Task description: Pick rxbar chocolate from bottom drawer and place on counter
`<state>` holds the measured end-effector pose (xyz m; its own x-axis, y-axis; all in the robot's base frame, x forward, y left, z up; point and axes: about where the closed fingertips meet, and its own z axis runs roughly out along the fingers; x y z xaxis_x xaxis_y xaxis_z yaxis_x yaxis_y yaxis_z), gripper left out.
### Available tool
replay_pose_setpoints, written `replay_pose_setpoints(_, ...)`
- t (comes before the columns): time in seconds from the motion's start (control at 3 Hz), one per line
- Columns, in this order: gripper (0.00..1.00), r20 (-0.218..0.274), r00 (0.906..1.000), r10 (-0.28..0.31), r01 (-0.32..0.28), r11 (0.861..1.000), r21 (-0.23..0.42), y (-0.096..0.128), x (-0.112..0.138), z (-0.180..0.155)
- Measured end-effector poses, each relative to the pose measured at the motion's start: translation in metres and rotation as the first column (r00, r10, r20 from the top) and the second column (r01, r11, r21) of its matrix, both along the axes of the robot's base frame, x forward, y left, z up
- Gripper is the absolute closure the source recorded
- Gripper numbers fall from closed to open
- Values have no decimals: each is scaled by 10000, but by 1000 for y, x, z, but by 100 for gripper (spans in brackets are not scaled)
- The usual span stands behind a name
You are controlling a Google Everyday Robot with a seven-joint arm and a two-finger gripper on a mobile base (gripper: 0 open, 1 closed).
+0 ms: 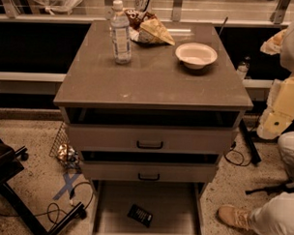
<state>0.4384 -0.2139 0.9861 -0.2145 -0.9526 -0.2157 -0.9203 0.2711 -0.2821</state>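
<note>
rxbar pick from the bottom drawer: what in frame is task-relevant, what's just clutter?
Job:
- rxbar chocolate, lying in the open bottom drawer
- counter, the drop spot
- gripper: open, at the right edge

Lying about:
- water bottle, snack bag and white bowl, all on the counter
- a person's shoe on the floor

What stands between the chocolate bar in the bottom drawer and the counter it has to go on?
Nothing covers the rxbar chocolate in the open bottom drawer. On its way up to the counter it must pass in front of the two upper drawer fronts, which seem slightly ajar. The pincer is in view at the right edge, open.
</note>
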Motion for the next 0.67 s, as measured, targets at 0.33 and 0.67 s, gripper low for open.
replay_pose_setpoints(0.33,0,35,10000,-27,26,10000,50,0,0,-2)
replay_pose_setpoints(0.67,0,419,9985,-360,332,9973,657,5,-1,-24)
